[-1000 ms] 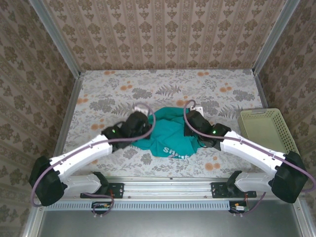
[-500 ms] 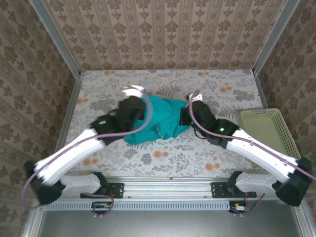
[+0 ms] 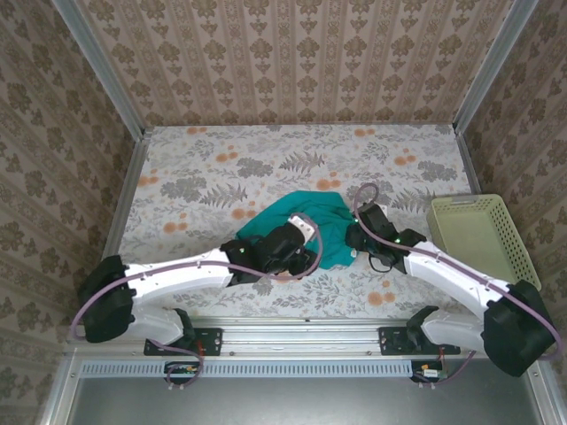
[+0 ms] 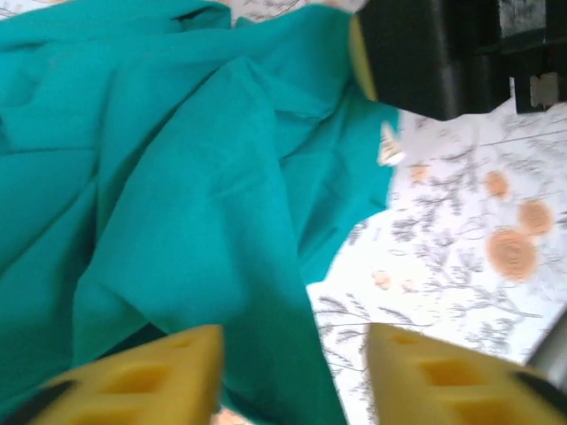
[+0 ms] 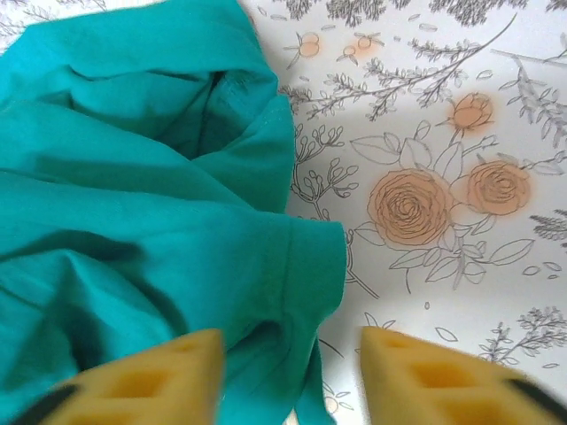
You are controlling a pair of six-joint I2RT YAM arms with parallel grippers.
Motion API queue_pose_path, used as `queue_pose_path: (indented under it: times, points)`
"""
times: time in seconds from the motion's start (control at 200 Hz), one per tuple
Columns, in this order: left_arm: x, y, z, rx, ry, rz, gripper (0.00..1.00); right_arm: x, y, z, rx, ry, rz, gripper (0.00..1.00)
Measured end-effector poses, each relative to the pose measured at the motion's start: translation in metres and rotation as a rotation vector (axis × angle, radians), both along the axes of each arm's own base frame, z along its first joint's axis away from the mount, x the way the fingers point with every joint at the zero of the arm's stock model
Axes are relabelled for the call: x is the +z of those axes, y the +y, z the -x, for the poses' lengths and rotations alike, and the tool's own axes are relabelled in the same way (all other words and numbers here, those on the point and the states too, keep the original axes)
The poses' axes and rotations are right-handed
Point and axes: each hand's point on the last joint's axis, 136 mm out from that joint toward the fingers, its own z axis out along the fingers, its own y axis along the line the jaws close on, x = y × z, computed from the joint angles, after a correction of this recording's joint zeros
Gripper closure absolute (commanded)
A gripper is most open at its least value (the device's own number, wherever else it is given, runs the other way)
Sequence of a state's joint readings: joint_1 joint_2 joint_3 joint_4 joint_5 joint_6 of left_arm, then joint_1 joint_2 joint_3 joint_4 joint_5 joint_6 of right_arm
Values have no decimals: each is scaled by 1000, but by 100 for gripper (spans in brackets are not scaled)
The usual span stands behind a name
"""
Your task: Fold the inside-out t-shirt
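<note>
The inside-out t-shirt (image 3: 306,209) lies bunched in a plain teal heap on the flowered table (image 3: 195,168), near its middle. My left gripper (image 3: 306,237) sits at the heap's near-left edge. In the left wrist view it (image 4: 292,372) is open, its yellow fingers (image 4: 151,376) standing apart over a fold of the shirt (image 4: 177,204). My right gripper (image 3: 356,234) is at the heap's right edge. In the right wrist view it (image 5: 292,376) is open too, over a hemmed sleeve (image 5: 306,266). Neither grips the cloth.
A pale yellow plastic basket (image 3: 478,232) stands at the table's right side, beside the right arm. Patterned walls close the table in at the back and both sides. The right gripper's black body (image 4: 434,53) shows in the left wrist view beyond the shirt.
Both grippers were shut on the shirt and carried it toward the back. They have since drawn nearer and opened, leaving it in a bunched heap. The left gripper has moved right.
</note>
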State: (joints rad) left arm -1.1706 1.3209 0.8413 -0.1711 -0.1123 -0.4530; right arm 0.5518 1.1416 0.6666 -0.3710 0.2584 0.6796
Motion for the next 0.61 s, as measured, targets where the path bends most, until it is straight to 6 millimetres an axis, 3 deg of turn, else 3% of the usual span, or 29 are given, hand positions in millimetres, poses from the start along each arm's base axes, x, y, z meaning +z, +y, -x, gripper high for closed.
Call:
queue_pose_path:
  times: [0.13, 0.2, 0.295, 0.44, 0.525, 0.605]
  points:
    - [12, 43, -2, 77, -15, 67, 18, 24, -7, 11, 0, -65, 16, 26]
    - [20, 79, -24, 221, -21, 94, 17, 35, 1, 23, 46, -87, 41, 26]
    - [21, 130, -58, 427, -19, 92, 14, 45, 31, 39, 158, -103, 46, 26]
    - [-15, 179, -78, 612, 72, -13, 15, 35, 85, 61, 322, -73, 89, 24]
    - [-40, 194, -82, 672, 149, -68, 17, 19, 115, 68, 385, -38, 122, 26]
    - [-61, 199, -83, 697, 215, -112, 23, 6, 128, 67, 391, -10, 150, 36]
